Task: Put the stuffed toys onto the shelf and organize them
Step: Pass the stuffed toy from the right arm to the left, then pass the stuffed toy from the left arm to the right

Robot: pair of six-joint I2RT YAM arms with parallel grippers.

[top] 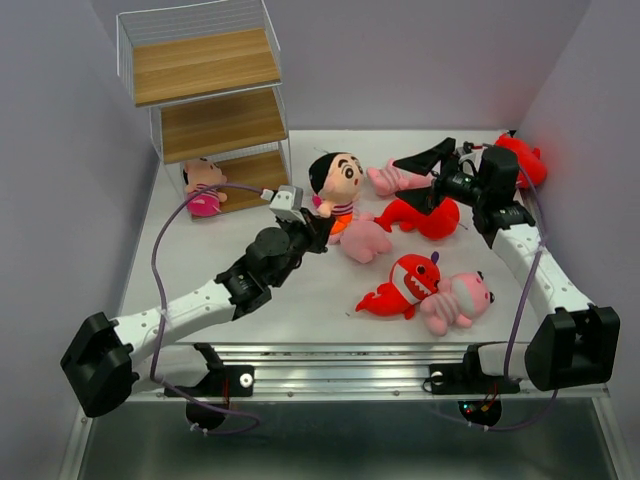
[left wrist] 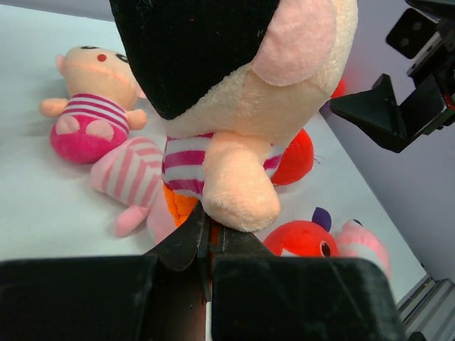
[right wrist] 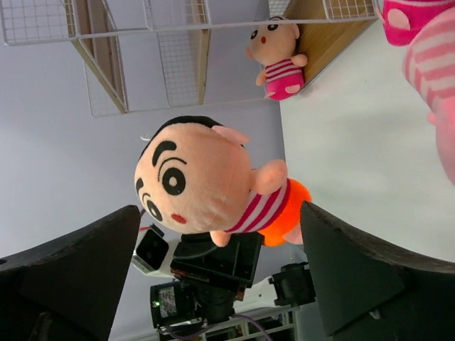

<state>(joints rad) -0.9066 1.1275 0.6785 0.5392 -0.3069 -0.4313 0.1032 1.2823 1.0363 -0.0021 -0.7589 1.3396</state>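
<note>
My left gripper point(top: 322, 218) is shut on the orange bottom of a black-haired doll point(top: 337, 178) and holds it upright above mid-table; the pinch shows in the left wrist view point(left wrist: 207, 231). My right gripper point(top: 415, 178) is open and empty, facing that doll point(right wrist: 195, 177) from the right. The three-tier shelf point(top: 205, 65) stands at the back left. A second doll point(top: 205, 185) sits at its bottom board's front left corner. Three red sharks point(top: 428, 217) point(top: 402, 285) point(top: 520, 158) and three pink striped animals point(top: 365, 238) point(top: 457, 300) point(top: 392, 178) lie on the table.
The toys crowd the table's middle and right. A grey wall stands close on each side, and the shelf's white wire frame point(right wrist: 178, 42) rises at the back left. The arm bases and a metal rail point(top: 340, 375) line the near edge.
</note>
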